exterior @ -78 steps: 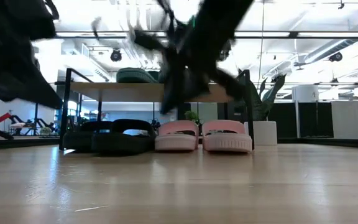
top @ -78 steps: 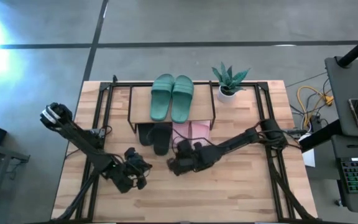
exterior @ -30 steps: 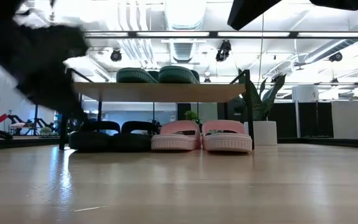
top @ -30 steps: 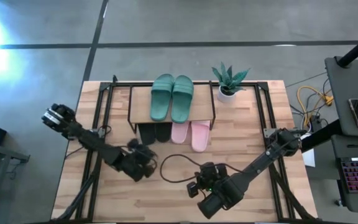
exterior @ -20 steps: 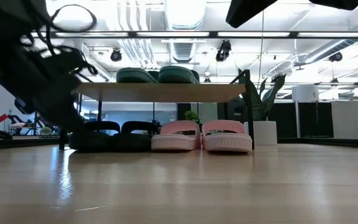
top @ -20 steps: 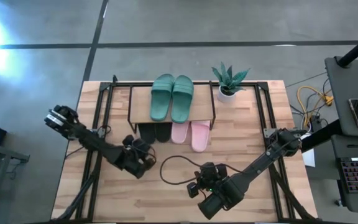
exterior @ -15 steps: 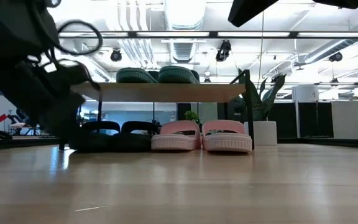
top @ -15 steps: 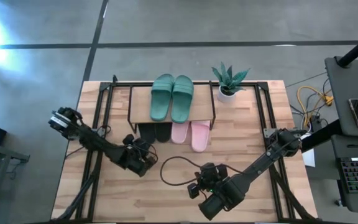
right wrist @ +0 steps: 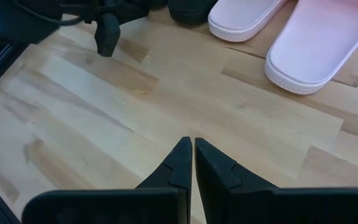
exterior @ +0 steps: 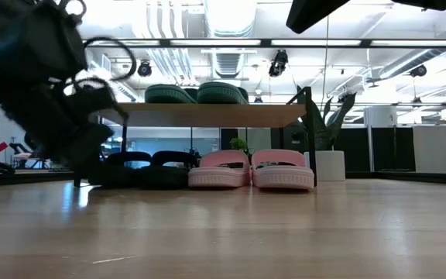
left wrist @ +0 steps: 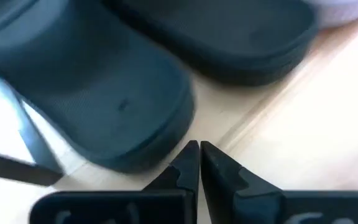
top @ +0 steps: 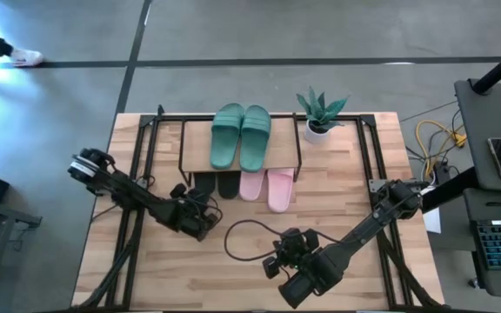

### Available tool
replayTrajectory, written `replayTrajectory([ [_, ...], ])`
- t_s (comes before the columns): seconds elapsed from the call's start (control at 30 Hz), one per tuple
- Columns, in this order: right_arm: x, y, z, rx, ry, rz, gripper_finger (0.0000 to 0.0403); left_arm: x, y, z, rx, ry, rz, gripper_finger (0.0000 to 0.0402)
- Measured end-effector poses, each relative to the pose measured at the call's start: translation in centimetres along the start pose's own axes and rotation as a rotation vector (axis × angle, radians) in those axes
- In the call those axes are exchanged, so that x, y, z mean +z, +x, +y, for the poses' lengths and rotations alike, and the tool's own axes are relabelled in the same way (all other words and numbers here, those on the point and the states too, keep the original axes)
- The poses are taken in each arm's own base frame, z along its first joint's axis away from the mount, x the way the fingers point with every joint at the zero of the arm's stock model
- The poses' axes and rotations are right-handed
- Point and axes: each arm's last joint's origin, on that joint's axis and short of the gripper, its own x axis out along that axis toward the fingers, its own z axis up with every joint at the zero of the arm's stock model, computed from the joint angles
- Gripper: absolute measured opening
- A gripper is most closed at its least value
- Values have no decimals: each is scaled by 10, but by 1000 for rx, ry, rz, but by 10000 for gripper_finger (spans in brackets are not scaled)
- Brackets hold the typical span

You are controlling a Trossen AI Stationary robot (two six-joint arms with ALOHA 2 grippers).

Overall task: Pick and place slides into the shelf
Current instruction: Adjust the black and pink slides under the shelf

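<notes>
From above, I am looking down on the table, with the shelf standing at twelve o'clock. The green slides are lying side by side on its top board. Under it, the black slides are sitting at the eleven o'clock side and the pink slides just beside them toward one o'clock, heels poking out toward me. A plant is standing by the shelf's one o'clock corner. My left tool is hovering close to the black heels; my right tool is waiting near six o'clock, well apart from the shelf.

At table level, all six slides are showing in place: green pair on top, black pair and pink pair on the table beneath. My left arm is blurring across at nine o'clock.

Through my left wrist, my tool is pressed together, pinching nothing, with a black heel right ahead.

Through my right wrist, my tool is also pressed together over bare wood, the pink heels far ahead.

I am judging these rubber slides light, soft and springy, a little grippy; the wide strap or the heel rim is where I would be taking hold.
</notes>
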Motion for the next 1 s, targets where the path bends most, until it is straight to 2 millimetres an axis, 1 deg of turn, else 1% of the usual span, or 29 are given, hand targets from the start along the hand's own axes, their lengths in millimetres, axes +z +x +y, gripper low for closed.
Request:
replayTrajectory([
  [0.07, -1, -1, 0, 0, -3, 0, 13, 6, -6, -6, -35, -25, -11, 1],
  [0.17, -4, -4, -1, 6, 11, 3, 13, 18, -21, -21, -112, -66, -34, 1],
  [0.27, -13, -12, -3, 20, 99, 13, 13, 34, -38, -44, -233, -133, -96, 1],
  [0.37, -29, -20, -9, 23, 215, 24, 13, 49, -43, -69, -348, -97, -139, 1],
  [0.43, -40, -25, -17, 13, 281, 25, 13, 57, -36, -78, -330, -50, -151, 1],
  [0.47, -45, -27, -21, 3, 307, 23, 13, 61, -31, -81, -316, -53, -151, 1],
  [0.53, -53, -32, -28, -11, 332, 22, 13, 69, -18, -81, -283, -51, -117, 1],
  [0.6, -57, -35, -29, -10, 320, 33, 13, 75, -4, -80, -277, -59, -64, 1],
  [0.7, -58, -36, -30, -9, 315, 34, 13, 75, 18, -71, -247, -32, 10, 1],
  [0.77, -57, -36, -29, -10, 312, 33, 13, 76, 29, -67, -235, -28, 37, 1],
  [0.87, -57, -35, -29, -12, 301, 32, 13, 75, 40, -64, -214, -20, 61, 1],
  [1.0, -56, -35, -31, -20, 290, 27, 13, 76, 44, -62, -185, 38, 44, 1],
])
